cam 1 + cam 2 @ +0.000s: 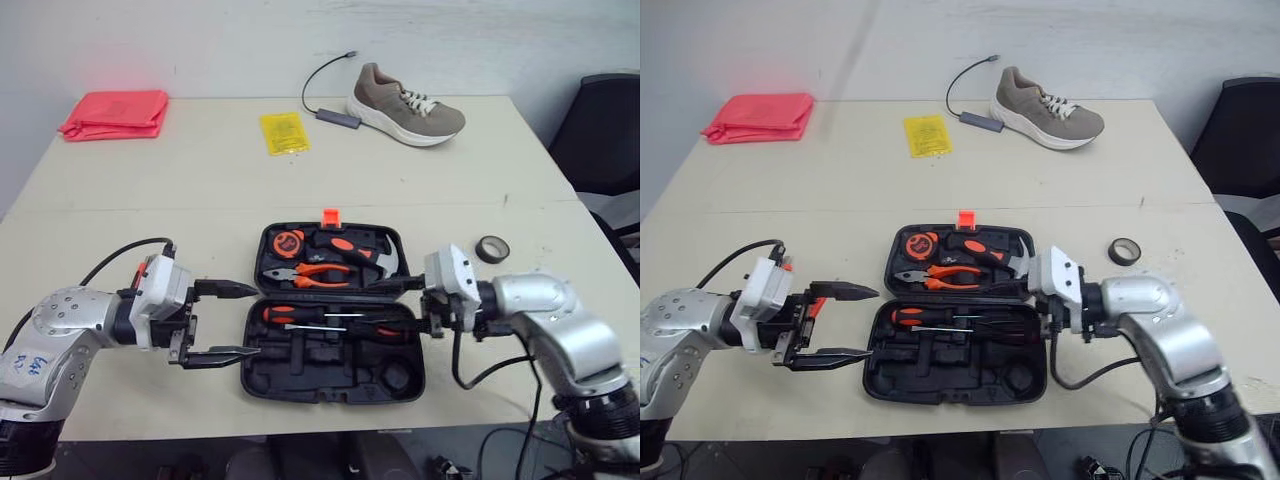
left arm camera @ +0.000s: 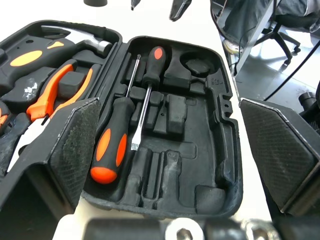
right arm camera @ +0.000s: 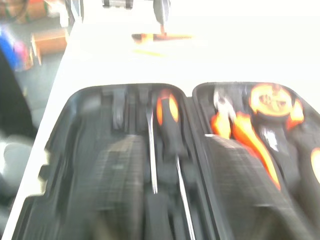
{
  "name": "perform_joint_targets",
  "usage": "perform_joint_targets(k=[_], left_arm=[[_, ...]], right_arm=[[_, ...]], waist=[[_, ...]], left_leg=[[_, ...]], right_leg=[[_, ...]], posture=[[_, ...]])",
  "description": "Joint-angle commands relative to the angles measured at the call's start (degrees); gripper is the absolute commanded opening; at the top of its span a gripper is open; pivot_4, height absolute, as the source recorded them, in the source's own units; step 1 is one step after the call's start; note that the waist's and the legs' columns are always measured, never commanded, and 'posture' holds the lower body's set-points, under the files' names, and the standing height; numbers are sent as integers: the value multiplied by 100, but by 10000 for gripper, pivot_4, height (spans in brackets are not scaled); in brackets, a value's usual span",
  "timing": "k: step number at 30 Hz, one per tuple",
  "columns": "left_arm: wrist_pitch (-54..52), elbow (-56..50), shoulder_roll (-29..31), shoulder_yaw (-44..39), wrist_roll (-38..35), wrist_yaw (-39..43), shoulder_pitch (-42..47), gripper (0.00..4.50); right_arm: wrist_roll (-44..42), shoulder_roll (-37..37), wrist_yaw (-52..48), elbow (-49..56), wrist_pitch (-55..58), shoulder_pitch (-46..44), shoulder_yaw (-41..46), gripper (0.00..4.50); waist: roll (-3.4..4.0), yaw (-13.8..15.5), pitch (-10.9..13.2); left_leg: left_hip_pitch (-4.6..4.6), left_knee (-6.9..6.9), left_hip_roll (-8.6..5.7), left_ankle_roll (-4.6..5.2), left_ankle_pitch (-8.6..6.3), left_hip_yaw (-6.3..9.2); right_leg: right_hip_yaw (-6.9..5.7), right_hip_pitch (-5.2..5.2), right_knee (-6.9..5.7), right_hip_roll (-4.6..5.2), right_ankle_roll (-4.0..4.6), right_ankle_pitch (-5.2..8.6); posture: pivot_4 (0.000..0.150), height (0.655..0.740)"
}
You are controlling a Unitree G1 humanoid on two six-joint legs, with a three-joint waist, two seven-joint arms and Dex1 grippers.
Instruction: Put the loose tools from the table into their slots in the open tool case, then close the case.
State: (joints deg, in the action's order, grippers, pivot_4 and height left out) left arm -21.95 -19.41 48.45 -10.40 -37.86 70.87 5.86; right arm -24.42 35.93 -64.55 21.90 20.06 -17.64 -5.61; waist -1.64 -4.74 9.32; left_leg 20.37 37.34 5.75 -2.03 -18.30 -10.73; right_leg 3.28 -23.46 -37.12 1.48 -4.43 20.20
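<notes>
Reaching in from the left, the left gripper (image 1: 252, 320) hovers with its two black fingers spread wide and nothing between them, tips just beside the left wall of the open tool case (image 1: 330, 396). Opposite it, the right gripper (image 1: 395, 305) points left over the case's right edge. Its pads look parted and empty, though the wrist view is blurred.

Between the two grippers, the case lies flat near the front of the table (image 1: 150, 200), its long axis running left to right and its hinge along the same line. The far half holds a hammer, pliers and a tape measure. The near half holds two screwdrivers (image 1: 300, 314) lying left to right.

One round slot (image 1: 398, 376) at the near right of the case is still bare. A black tape roll (image 1: 479, 250) lies flat on the table, hole upward, to the right and slightly farther away than the right gripper. It sits behind the fingertips, apart from the case. It is probably the last loose item, and the right arm is much the nearer. Being round, it has no long axis to line up.
</notes>
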Motion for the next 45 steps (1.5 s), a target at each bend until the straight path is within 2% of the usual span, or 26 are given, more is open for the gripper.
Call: perform_joint_targets(k=[1, 8, 17, 22, 26, 31, 34, 39, 43, 45], left_arm=[[128, -5, -8, 37, 37, 66, 72, 45000], [171, 48, -8, 115, 71, 87, 149, 45000], [171, 37, 20, 113, 94, 75, 136, 45000], [161, 33, 29, 102, 116, 64, 133, 45000], [159, 50, 31, 115, 138, 60, 153, 45000], [157, 51, 16, 139, 169, 42, 163, 45000], [151, 51, 5, 133, 179, 23, 170, 45000], [238, 148, -62, 23, 224, -123, 182, 45000], [159, 241, -76, -262, 93, -300, 128, 45000], [128, 350, -21, -527, 125, -436, 28, 45000]], right_arm=[[415, -170, 152, -171, -647, 81, -263, 527], [944, -258, 76, -873, -1374, 206, -713, 198], [1420, -186, 107, -1481, -1678, 339, -934, 198], [1786, -15, 151, -1631, -1465, 308, -1199, 198], [1950, 49, 317, -1568, -716, 194, -1392, 198], [2091, 116, 403, -1409, -358, 180, -1651, 198], [1935, 65, 423, -1293, -405, 240, -1621, 198], [1178, -325, 558, -1118, -1509, 281, -756, 198], [111, -103, 356, -393, -1182, 571, 152, 198], [-319, 231, 305, -19, -828, 856, 654, 6938]], waist=[[0, 3, 0], [0, 3, 0], [0, 0, 0], [-5, -1, -5], [-28, 0, -22], [-49, -1, -38], [-73, 1, -60], [-82, 13, -63], [-44, 24, -21], [-38, 32, -16]], left_leg=[[0, 1, 0, 0, 0, 0], [-2, 6, -3, 1, 1, -1], [-10, 16, 0, 1, 1, -1], [-19, 22, 1, 1, 0, -1], [-24, 26, 3, 1, 0, 2], [-53, 28, 7, -2, -2, 6], [-121, 1, 8, -9, -11, 6], [-115, -13, 10, -12, -11, 6], [-96, -7, 6, -9, -11, 3], [-94, -11, 9, -9, -11, 4]], right_leg=[[-1, 0, 0, -1, 0, 0], [-1, 0, -7, -3, 0, 0], [2, 3, -25, -2, 3, 2], [2, 13, -30, -2, 3, 2], [1, 19, -32, 1, 4, 2], [-1, 54, -31, 6, 9, 5], [-2, 113, -16, 11, 26, 14], [-5, 108, -9, 9, 30, 17], [-1, 92, -10, 12, 25, 14], [-2, 91, -4, 11, 24, 13]], posture=[[1500, 7400], [1500, 7400], [1500, 7400], [1500, 7400], [1500, 7400], [1500, 7400], [1500, 7400], [1500, 7400], [1500, 7400], [1500, 7400]])
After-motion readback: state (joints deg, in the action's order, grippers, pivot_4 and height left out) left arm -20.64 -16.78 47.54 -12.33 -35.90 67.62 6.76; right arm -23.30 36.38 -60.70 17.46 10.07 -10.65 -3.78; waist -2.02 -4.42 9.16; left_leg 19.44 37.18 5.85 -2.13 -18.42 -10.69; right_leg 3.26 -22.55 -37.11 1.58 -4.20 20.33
